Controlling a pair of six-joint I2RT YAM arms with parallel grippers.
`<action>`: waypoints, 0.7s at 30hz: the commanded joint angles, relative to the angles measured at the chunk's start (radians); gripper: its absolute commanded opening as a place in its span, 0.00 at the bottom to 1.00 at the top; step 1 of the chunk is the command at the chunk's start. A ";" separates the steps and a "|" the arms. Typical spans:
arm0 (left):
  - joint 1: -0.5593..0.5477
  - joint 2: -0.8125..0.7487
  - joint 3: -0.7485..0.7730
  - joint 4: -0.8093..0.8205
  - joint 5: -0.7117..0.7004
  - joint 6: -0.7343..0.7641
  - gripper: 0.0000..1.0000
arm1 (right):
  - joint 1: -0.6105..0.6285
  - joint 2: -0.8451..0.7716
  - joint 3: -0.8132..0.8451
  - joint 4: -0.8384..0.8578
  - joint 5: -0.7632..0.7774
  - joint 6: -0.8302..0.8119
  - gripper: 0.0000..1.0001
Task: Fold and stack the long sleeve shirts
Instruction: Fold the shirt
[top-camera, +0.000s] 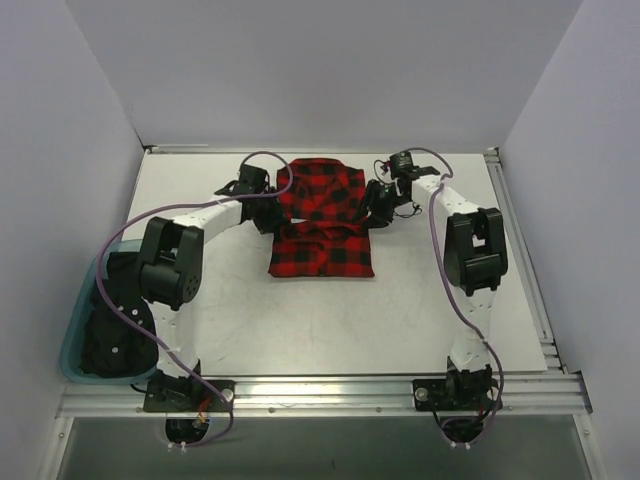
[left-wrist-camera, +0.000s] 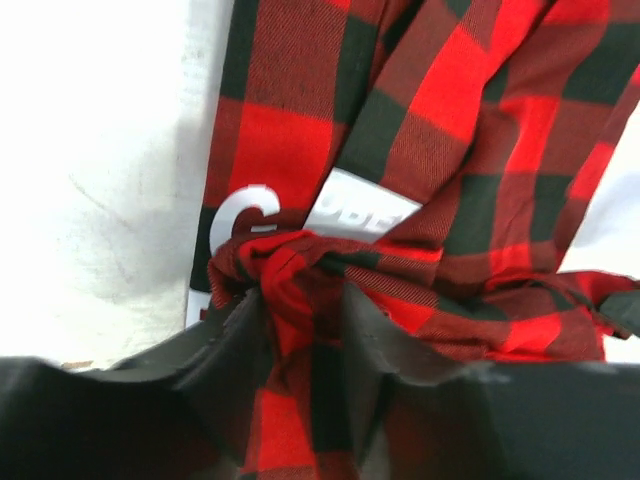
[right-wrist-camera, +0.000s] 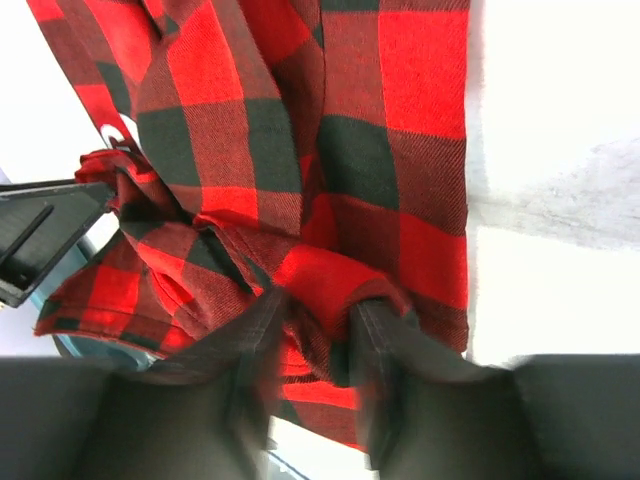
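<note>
— What sits between the left gripper's (left-wrist-camera: 300, 315) jaws?
— Bunched shirt (left-wrist-camera: 440, 100) cloth; same in the right gripper (right-wrist-camera: 320, 310). Clamped, not loose.
— Why opposite edges?
— Probably to fold evenly. Beyond both, the rest lies on the table (top-camera: 420, 300).

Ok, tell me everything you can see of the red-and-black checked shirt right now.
The red-and-black buffalo-check flannel shirt lies on the white tabletop, partly folded into a rough rectangle, with a rumpled ridge across its middle. The cloth looks soft and twilled. White block lettering shows near one edge, partly covered by a fold. The left end effector meets its left edge and the right end effector its right edge. Each has a bunch of cloth between its fingers.
</note>
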 joint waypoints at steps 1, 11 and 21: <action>0.015 -0.057 0.038 0.052 -0.010 -0.001 0.51 | -0.011 -0.075 0.049 -0.009 0.033 -0.031 0.38; 0.023 -0.316 0.081 -0.079 -0.073 0.072 0.98 | 0.016 -0.388 -0.078 -0.018 0.183 -0.204 0.57; 0.024 -0.599 -0.141 -0.202 -0.150 0.256 0.97 | 0.214 -0.488 -0.278 -0.014 0.335 -0.292 0.36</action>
